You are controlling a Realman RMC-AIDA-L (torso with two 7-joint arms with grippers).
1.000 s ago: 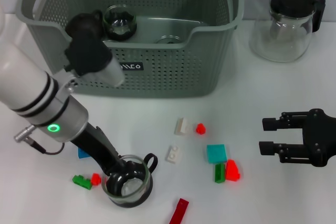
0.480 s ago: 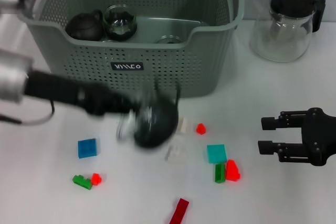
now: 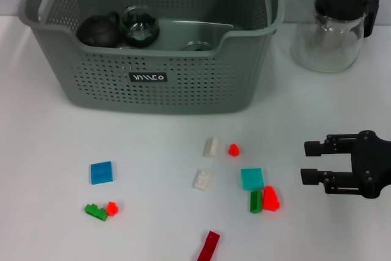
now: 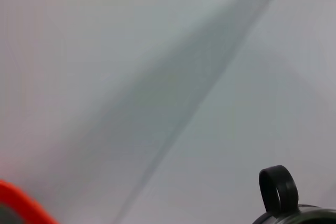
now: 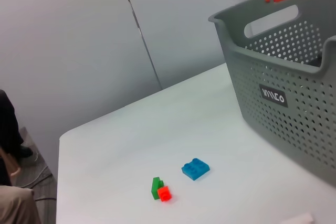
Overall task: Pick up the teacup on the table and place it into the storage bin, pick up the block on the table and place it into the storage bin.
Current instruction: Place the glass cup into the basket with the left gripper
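Note:
No teacup stands on the table in the head view, and the left arm is out of that view. The left wrist view shows the teacup's black handle loop [image 4: 278, 188] and a bit of its rim close to the camera, held up in front of a grey wall. The grey-green storage bin [image 3: 201, 84] stands at the back, also in the right wrist view [image 5: 294, 103]. Blocks lie on the table: blue [image 3: 101, 172], teal [image 3: 251, 178], two white ones [image 3: 211, 146], and several red and green ones. My right gripper [image 3: 307, 161] rests open at the right, near the teal block.
Inside the bin sit a black teapot [image 3: 98, 29] and a glass cup [image 3: 139, 25]. A glass jug [image 3: 333, 29] with a black lid stands at the back right. An orange clip [image 4: 18, 205] shows at the corner of the left wrist view.
The left arm lifted the teacup off the table's front left, swept it toward the bin and has left the head view. The right gripper has not moved.

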